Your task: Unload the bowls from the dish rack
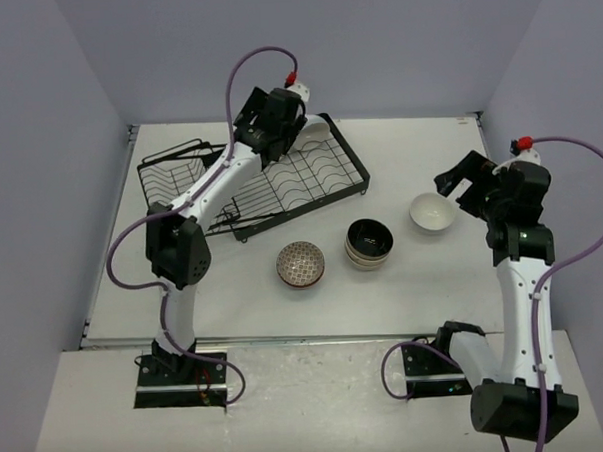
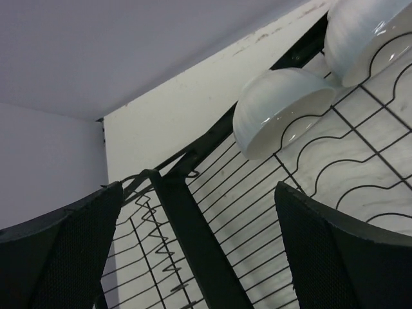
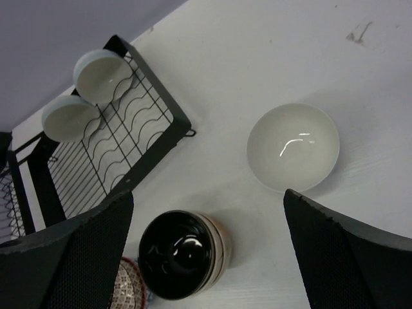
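Left gripper: jaws wide apart, nothing between them. It hangs over the far part of the dish rack, above the black bar where the tray section joins the basket section. As far as the wrist view shows, it is clear of the wires.

Right gripper: jaws spread, empty. It hovers over the right side of the table, just right of the white table bowl and not touching it.

Dish rack: black wire, on the far left of the table, set at an angle. Two white bowls are in it, at the tray's far right corner, both tipped on their sides among the curved dividers. The inner rack bowl sits just beside the corner rack bowl. Whether they touch, cannot tell.

On the tabletop, outside the rack:
- white table bowl, at the right, upright, empty.
- tan bowl, in the middle, glossy dark inside and banded outside. From above it looks like a stack; count unclear.
- red-speckled bowl, just left of the tan bowl and slightly nearer, on the near side of the rack and apart from it.

All three stand upright and apart from one another.
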